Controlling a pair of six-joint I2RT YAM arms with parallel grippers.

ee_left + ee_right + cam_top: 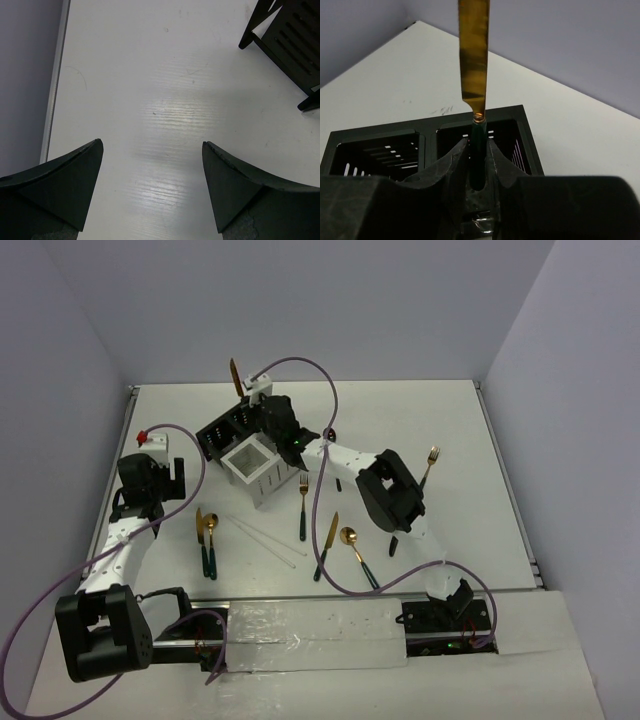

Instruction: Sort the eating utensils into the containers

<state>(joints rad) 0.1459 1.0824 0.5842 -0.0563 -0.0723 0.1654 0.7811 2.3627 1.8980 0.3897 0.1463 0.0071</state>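
My right gripper is shut on the dark green handle of a gold-bladed knife and holds it blade up over the black box. In the right wrist view the handle sits between my fingers, and the blade stands over the box's right compartment. The white box stands next to the black one. My left gripper is open and empty above bare table, with the black box's corner ahead on the right.
On the table lie a gold spoon and another green-handled piece, two white chopsticks, a fork, a knife, a spoon and a fork at the right. Purple cables loop around both arms.
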